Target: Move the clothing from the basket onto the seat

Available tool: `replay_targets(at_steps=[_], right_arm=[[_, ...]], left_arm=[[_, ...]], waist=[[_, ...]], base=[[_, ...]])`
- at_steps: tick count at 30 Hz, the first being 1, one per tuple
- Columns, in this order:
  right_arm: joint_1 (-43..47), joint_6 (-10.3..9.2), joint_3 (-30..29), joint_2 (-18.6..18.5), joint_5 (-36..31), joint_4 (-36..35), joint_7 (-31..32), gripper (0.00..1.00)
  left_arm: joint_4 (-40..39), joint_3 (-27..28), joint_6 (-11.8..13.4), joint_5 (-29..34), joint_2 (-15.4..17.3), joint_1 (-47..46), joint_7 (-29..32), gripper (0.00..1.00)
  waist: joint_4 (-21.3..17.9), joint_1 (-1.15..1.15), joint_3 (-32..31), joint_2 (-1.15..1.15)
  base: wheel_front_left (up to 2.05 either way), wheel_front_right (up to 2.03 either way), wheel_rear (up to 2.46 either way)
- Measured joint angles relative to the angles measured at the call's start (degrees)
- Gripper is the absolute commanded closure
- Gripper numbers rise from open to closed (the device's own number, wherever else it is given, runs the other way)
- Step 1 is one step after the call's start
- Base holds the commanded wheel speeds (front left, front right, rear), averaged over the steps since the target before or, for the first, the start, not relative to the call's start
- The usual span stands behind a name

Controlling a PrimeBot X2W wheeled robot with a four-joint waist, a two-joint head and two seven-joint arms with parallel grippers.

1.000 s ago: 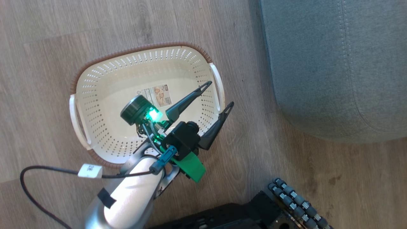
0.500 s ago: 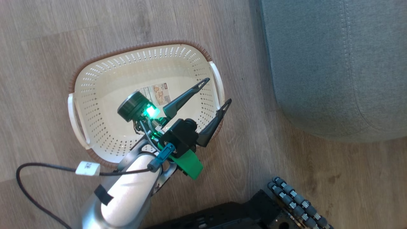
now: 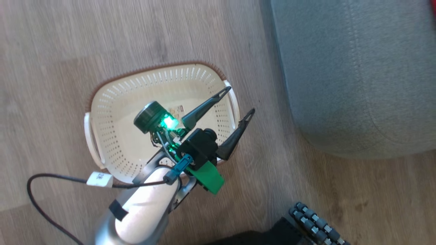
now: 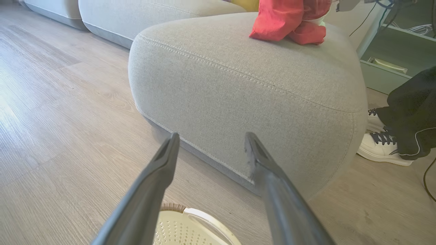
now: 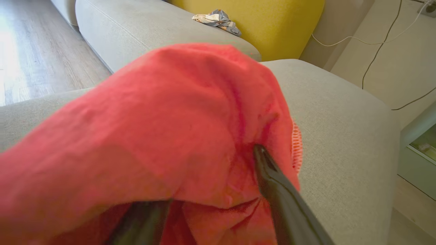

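The basket (image 3: pixel 112 136) stands on the wood floor with nothing but its label sticker on the bottom. My left gripper (image 3: pixel 240 100) hangs open over the basket's right rim, nothing between its fingers; in the left wrist view it (image 4: pixel 212 136) points at the grey seat (image 4: pixel 238 85). Red clothing (image 4: pixel 289 20) with a white band lies bunched on top of the seat. In the right wrist view a red garment (image 5: pixel 153 136) drapes over my right gripper (image 5: pixel 211 156), whose fingers (image 5: pixel 282 204) stand apart above the seat (image 5: pixel 340 112); the left fingertip is hidden under the cloth.
A person's white shoe (image 4: pixel 381 146) and dark trouser leg stand beside the seat's far end. A yellow cushion (image 5: pixel 259 23) with a small crumpled cloth (image 5: pixel 218 20) sits behind the seat. My base's roller wheels (image 3: pixel 316 224) are at the lower right.
The head camera has shifted, so basket and seat sit differently in view, and a red sliver now shows at the top right corner. The left gripper stays open over the basket's right rim.
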Motion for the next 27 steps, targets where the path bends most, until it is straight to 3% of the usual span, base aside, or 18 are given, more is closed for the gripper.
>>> replay_targets(at_steps=[14,27], right_arm=[[0.1,0.0,7.8,-3.7,-2.5,7.8,0.4,0.0],[0.4,0.0,19.1,-4.1,5.4,5.0,0.3,0.0]], left_arm=[[0.7,-0.1,0.5,-1.6,-2.5,4.8,0.0,0.0],[0.4,2.1,2.4,-3.1,-3.1,10.0,0.0,0.0]], waist=[[-0.6,0.0,-11.8,0.0],[0.6,0.0,-21.2,0.0]], base=[[0.0,0.0,0.0],[0.0,0.0,0.0]])
